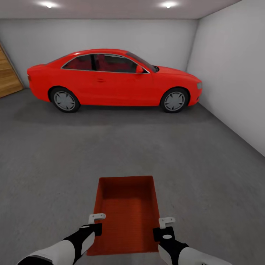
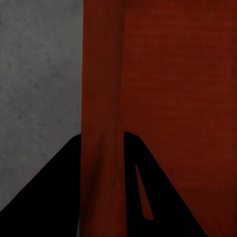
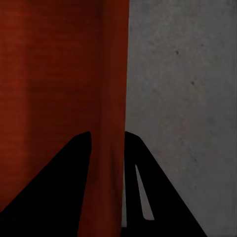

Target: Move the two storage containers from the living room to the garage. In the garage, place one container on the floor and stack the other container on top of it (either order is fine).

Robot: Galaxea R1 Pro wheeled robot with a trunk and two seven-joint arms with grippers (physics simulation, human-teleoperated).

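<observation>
We hold one shallow orange-red open-top plastic bin (image 1: 127, 215) out in front of us by its two long side walls, the left claw (image 1: 96, 220) pinching the left wall and the right claw (image 1: 166, 225) the right wall, which, we judge, keeps the thin-walled bin level and its open top up while we carry it. In the left wrist view the dark fingers (image 2: 54, 197) sit on either side of the bin's wall, closed onto it, and the right wrist view shows that claw's fingers (image 3: 54, 197) clamped the same way on the opposite wall. The bin is over the dark grey speckled garage floor (image 1: 55, 165), well short of the red car (image 1: 110, 79) parked across the far end; whether its bottom touches the floor or hangs above it we cannot tell. The near end of the bin is visible just above the lower edge of the head view. At the far left edge we make out part of a wooden-slat door (image 1: 7, 73).
</observation>
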